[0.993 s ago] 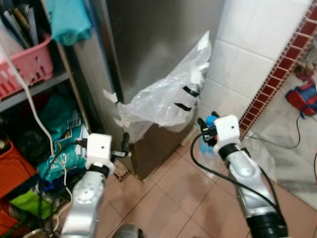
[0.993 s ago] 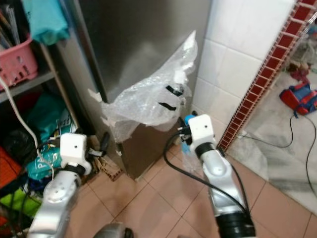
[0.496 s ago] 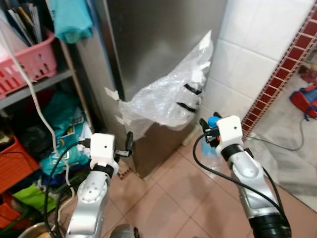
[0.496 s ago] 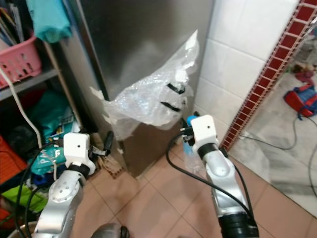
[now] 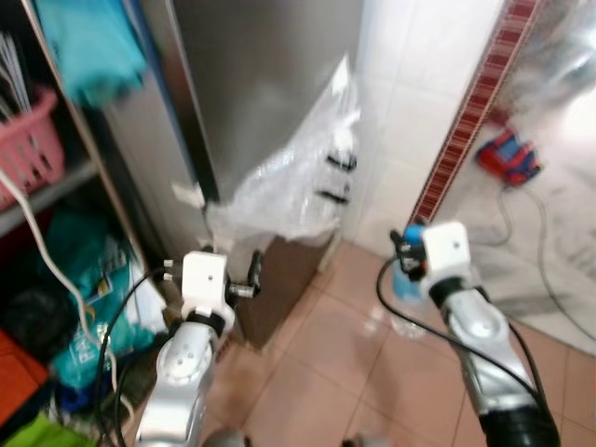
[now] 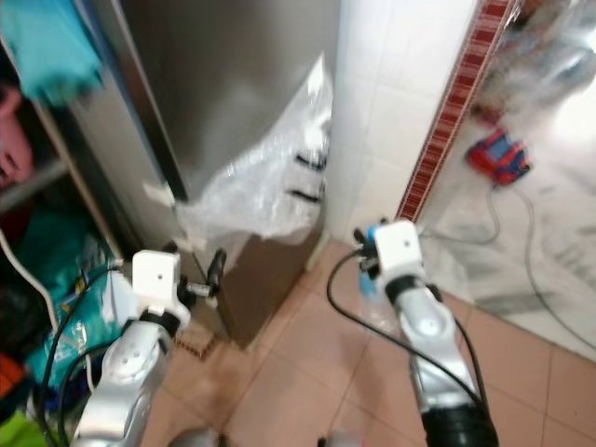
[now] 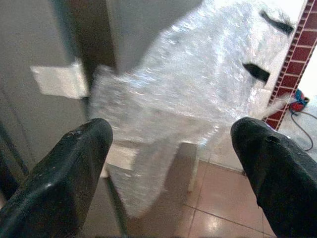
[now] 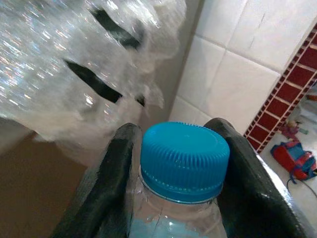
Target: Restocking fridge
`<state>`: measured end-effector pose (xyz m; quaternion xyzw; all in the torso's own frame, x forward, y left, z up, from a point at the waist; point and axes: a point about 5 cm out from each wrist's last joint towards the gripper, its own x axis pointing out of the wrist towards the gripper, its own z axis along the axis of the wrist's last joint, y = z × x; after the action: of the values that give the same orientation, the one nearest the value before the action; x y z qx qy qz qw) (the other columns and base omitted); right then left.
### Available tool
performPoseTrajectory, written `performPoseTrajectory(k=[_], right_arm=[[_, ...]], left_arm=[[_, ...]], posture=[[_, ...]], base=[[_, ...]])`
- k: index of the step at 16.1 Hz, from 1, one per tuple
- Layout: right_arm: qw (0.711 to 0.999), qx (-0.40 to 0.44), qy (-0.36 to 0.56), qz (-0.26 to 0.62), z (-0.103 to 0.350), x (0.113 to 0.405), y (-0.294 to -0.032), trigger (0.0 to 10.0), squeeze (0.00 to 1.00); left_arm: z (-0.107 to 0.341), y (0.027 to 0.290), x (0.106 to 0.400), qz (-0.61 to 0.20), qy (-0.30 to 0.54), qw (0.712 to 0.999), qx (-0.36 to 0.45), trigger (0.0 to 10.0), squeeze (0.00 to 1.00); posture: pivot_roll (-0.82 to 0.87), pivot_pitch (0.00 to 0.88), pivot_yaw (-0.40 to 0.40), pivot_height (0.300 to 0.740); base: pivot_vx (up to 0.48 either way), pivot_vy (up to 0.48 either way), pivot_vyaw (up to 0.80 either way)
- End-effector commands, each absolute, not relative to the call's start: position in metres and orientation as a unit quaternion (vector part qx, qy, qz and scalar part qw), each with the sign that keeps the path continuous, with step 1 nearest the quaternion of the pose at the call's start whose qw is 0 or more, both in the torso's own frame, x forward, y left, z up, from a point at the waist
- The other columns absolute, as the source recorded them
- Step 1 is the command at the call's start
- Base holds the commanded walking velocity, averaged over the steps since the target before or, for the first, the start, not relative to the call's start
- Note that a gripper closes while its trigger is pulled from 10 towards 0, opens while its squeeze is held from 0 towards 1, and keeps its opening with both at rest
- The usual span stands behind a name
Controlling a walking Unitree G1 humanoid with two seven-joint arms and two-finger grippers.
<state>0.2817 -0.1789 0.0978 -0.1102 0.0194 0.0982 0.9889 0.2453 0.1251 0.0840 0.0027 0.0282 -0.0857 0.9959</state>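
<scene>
My right gripper [image 8: 173, 198] clamps a blue-capped water bottle [image 8: 184, 157] at lower right, left gripper [image 7: 168, 163] spread empty before the closed fridge [image 5: 270, 93] at centre; stocking hasn't begun.

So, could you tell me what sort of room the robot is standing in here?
Probably a home kitchen or utility corner: a tall steel fridge with bubble wrap taped to it, white wall tiles, and a cluttered storage shelf beside it.
</scene>
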Motion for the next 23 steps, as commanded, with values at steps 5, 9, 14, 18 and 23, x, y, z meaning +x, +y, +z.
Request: performPoseTrajectory(k=[5,9,14,18,23], right_arm=[[0.987,-0.106,-0.007,0.123,0.1085,0.2868,-0.1639,10.0,0.00],[0.987,-0.104,-0.003,0.125,0.1074,0.2872,-0.1625,10.0,0.00],[0.986,-0.111,-0.006,0.125,0.1074,0.2869,-0.1633,10.0,0.00],[0.985,-0.114,-0.008,0.128,0.1083,0.2877,-0.1631,10.0,0.00],[0.984,-0.118,-0.010,0.131,0.1090,0.2888,-0.1621,10.0,0.00]], left_arm=[[0.0838,0.1348,0.2451,-0.070,0.028,0.997,0.022,10.0,0.00],[0.0865,0.1349,0.2453,-0.077,0.015,0.997,0.026,10.0,0.00],[0.0885,0.1352,0.2460,-0.076,0.008,0.997,0.024,10.0,0.00],[0.0894,0.1351,0.2470,-0.073,0.004,0.997,0.020,10.0,0.00],[0.0894,0.1350,0.2471,-0.072,0.003,0.997,0.022,10.0,0.00]], posture=[[0.04,0.000,-0.013,0.740],[0.04,0.000,-0.012,0.740],[0.03,0.000,-0.011,0.740],[0.04,0.000,-0.015,0.740],[0.04,0.000,-0.018,0.740]], base=[[0.000,0.280,0.00],[0.000,0.000,-0.34],[0.122,0.000,-0.08],[0.379,0.000,0.00],[0.268,0.000,0.00]])
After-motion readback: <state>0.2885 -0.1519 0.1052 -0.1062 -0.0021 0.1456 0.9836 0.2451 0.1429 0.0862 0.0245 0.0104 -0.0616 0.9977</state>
